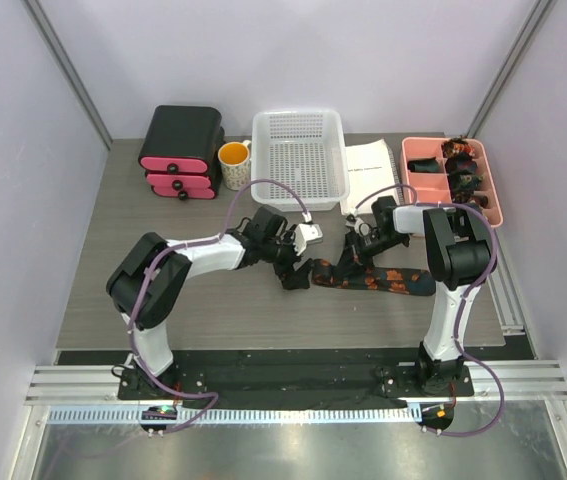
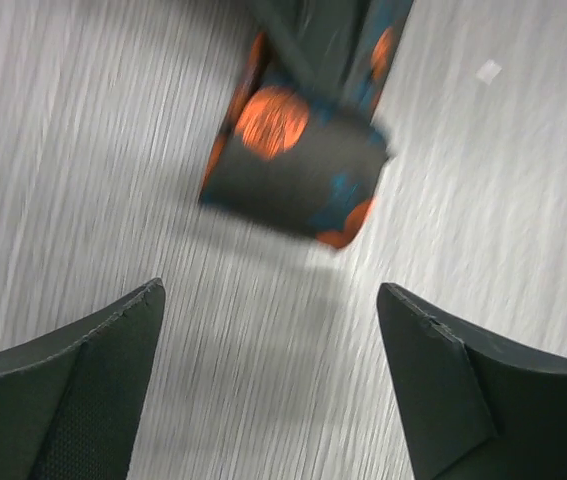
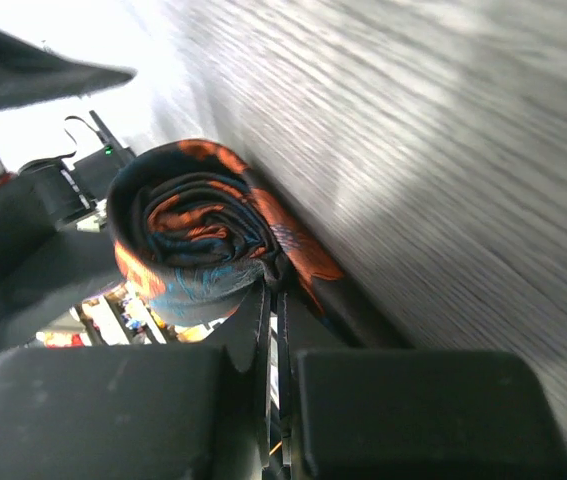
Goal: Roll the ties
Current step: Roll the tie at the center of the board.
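Note:
One dark tie [image 1: 388,280] with orange blotches lies across the table in front of the arms. Its left end [image 2: 298,165] is rolled up, just ahead of my left gripper [image 2: 268,295]. That gripper [image 1: 296,277] is open and empty, its jaws wide apart a little above the table. My right gripper [image 1: 356,244] is shut on the tie, pinching the fabric at the edge of a rolled coil [image 3: 193,240] right at its tips [image 3: 275,290]. The coil stands against the table. Several rolled ties [image 1: 461,168] lie in the pink tray.
The pink tray [image 1: 495,200] stands at the back right. A white basket [image 1: 298,160], a paper sheet [image 1: 371,170], a yellow mug [image 1: 234,163] and a pink and black drawer box [image 1: 180,150] line the back.

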Motion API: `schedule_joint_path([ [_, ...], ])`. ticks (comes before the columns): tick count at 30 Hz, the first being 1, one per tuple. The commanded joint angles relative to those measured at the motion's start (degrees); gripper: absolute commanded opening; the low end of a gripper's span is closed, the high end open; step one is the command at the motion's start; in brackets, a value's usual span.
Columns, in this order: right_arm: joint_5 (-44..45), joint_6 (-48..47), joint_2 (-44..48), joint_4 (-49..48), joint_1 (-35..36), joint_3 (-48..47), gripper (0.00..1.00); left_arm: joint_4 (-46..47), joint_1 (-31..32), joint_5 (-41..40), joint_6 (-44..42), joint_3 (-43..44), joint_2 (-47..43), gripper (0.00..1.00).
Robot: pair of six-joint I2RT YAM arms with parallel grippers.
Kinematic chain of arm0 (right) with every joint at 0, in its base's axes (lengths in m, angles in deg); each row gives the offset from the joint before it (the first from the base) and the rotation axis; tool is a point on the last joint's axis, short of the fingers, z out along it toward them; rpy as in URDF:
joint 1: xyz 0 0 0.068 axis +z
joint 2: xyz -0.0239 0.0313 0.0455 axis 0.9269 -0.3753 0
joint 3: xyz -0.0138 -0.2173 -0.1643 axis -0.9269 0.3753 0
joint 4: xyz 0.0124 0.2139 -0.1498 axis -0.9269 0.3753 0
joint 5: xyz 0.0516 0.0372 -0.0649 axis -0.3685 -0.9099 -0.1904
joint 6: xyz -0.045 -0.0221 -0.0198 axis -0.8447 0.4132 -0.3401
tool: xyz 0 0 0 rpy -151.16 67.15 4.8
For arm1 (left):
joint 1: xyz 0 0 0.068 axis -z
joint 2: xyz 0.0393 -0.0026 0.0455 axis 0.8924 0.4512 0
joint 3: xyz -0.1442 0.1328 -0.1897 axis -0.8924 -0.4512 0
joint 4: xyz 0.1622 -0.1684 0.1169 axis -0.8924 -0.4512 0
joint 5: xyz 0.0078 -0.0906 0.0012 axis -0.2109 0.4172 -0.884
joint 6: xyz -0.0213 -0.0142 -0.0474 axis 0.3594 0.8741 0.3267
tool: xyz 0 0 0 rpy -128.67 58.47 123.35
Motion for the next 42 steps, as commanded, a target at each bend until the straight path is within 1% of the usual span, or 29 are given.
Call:
schedule_joint_path([
  [1,14.27,-3.07,-2.36,0.09,0.59,-0.33,0.01,15.92,0.66,5.73,4.03,-0.96,1.69,0.88],
  [3,14.45,-3.07,-2.97,-0.26,1.12,-0.68,0.01,18.24,1.01,5.81,4.38,-0.62,3.37,0.87],
  [7,13.23,-2.98,-4.55,-0.79,2.34,-1.55,0.01,22.02,1.62,6.34,3.25,0.00,6.71,0.83],
  [10,12.79,-2.54,-5.52,-1.22,3.22,-2.43,0.01,21.16,2.59,6.25,0.79,0.08,7.77,0.76],
  [11,12.78,-2.63,-5.70,-1.23,3.40,-2.96,0.01,18.97,2.77,5.99,-1.57,0.08,7.51,0.69],
  [13,12.52,-2.54,-5.70,-1.23,3.58,-3.49,0.01,15.98,3.29,5.20,-3.69,0.08,6.72,0.59],
  [14,12.43,-2.54,-5.44,-1.14,3.58,-4.19,0.01,12.05,3.64,4.50,-5.70,0.08,5.93,0.46],
  [15,12.69,-3.24,-5.17,0.17,3.40,-4.63,0.03,9.66,3.82,3.89,-6.85,0.61,5.49,0.42],
  [16,12.78,-3.59,-4.56,1.14,3.40,-5.15,0.07,7.64,4.08,2.92,-7.39,0.87,5.14,0.38],
  [17,12.17,-4.21,-3.77,2.28,2.97,-5.77,0.17,5.44,4.52,0.56,-8.26,1.22,4.35,0.34],
  [18,11.56,-4.39,-1.50,3.86,2.61,-5.86,0.22,2.11,4.70,-1.11,-8.79,1.40,3.82,0.33],
  [19,10.86,-4.56,-0.26,4.57,1.39,-5.86,0.27,0.25,5.05,-2.61,-9.23,1.40,3.56,0.32],
  [20,9.37,-4.74,0.88,5.27,0.95,-5.95,0.36,-1.07,5.75,-5.50,-9.59,1.49,3.38,0.32],
  [22,8.04,-5.09,4.23,7.03,-0.11,-5.86,0.41,-5.20,6.46,-7.80,-9.94,1.93,3.20,0.32],
  [23,6.04,-5.09,5.19,7.47,-0.29,-5.78,0.41,-6.00,7.24,-10.07,-9.85,2.28,3.29,0.32],
  [24,5.06,-4.83,6.33,8.00,-0.29,-5.51,0.41,-7.84,7.69,-11.05,-9.94,2.63,3.72,0.33],
  [27,0.94,-3.07,7.22,7.13,-0.20,-4.63,0.42,-9.52,9.36,-14.65,-9.42,3.77,5.48,0.34],
  [33,-0.58,0.44,5.38,3.09,1.64,-3.14,0.43,-12.86,10.59,-17.39,-8.18,8.25,9.00,0.40],
  [36,-0.75,0.97,3.45,1.85,2.08,-2.96,0.41,-14.35,10.68,-17.92,-7.57,10.19,10.32,0.42],
  [37,-1.10,0.97,3.01,1.59,2.26,-2.79,0.38,-14.62,10.77,-18.35,-7.22,10.54,10.75,0.45],
  [38,-1.19,0.97,2.74,1.41,2.26,-2.79,0.35,-15.23,10.77,-18.44,-7.04,11.15,11.02,0.45],
  [39,-1.19,0.45,2.57,1.41,2.35,-2.70,0.24,-15.67,10.68,-18.36,-7.04,11.42,11.28,0.46],
  [42,1.61,-2.17,2.22,2.55,2.17,-2.08,0.04,-16.46,10.59,-19.06,-6.51,11.69,11.38,0.52],
])
